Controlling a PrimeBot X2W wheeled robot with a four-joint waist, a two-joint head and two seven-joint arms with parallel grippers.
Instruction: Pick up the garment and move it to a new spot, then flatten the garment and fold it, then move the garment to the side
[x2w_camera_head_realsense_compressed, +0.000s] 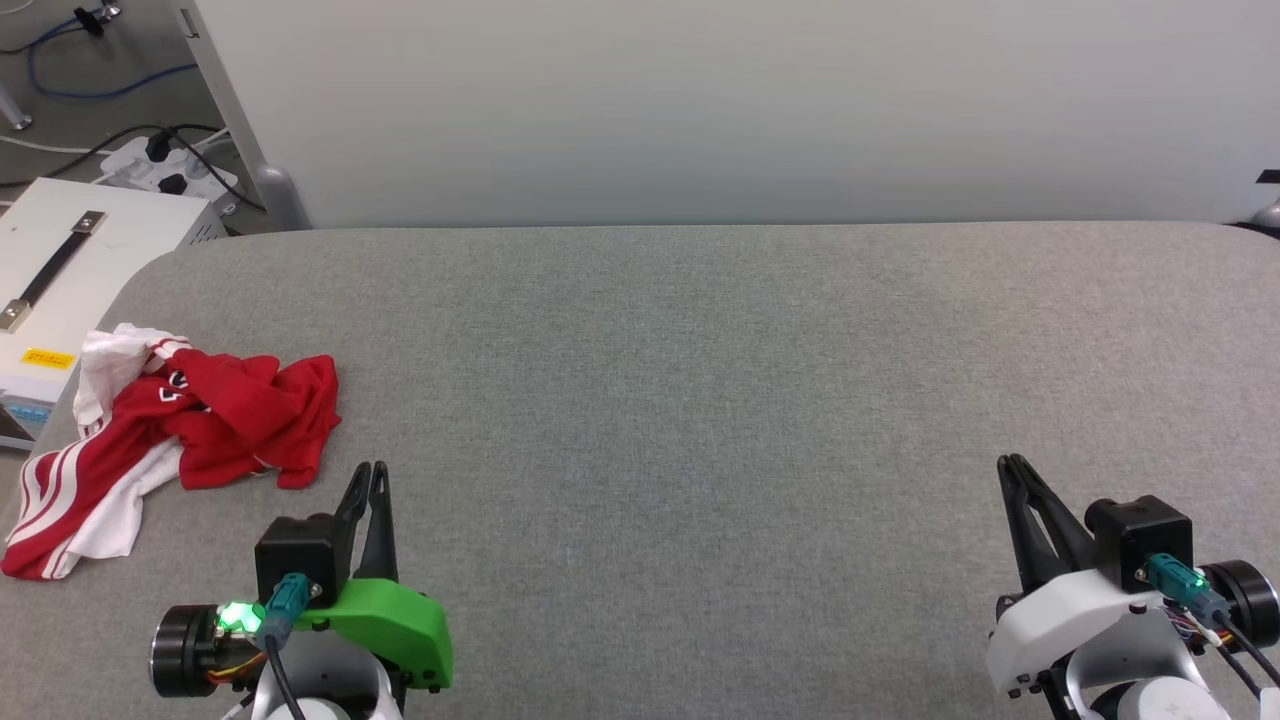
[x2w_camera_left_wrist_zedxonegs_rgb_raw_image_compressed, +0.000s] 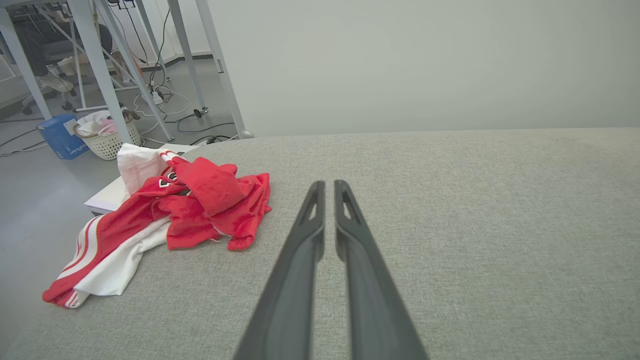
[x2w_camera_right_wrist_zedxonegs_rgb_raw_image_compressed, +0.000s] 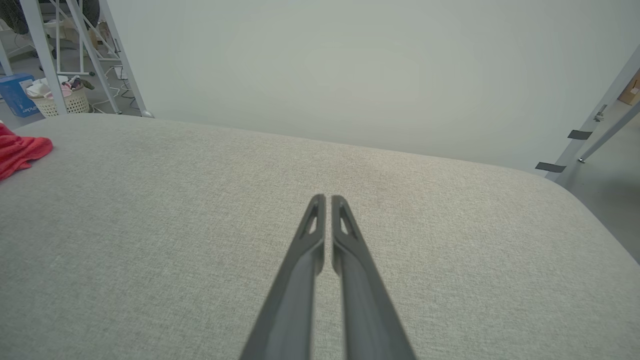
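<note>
From the head view we see the garment (x2w_camera_head_realsense_compressed: 190, 420) lying crumpled at the left end of the grey fabric-covered table (x2w_camera_head_realsense_compressed: 700, 400), red cloth bunched on top and a white, striped part trailing toward the near left edge. Our left gripper (x2w_camera_head_realsense_compressed: 371, 470) sits just to the right of the heap and nearer to us, not touching it, its two dark fingers pressed together on nothing. Our right gripper (x2w_camera_head_realsense_compressed: 1011, 462) is far off at the lower right over bare fabric, clenched in the same way and empty. Beyond the table's left corner stands a white box (x2w_camera_head_realsense_compressed: 70, 260) with a strap handle. In the left wrist view the two fingers run side by side with only a thin slit between them, and the jersey lies ahead and to their left, well clear of the tips; a white laundry basket (x2w_camera_left_wrist_zedxonegs_rgb_raw_image_compressed: 107, 140) stands on the floor beyond. In the right wrist view the fingers are likewise closed over bare grey cloth, and only a red edge of the jersey shows at the far left.
</note>
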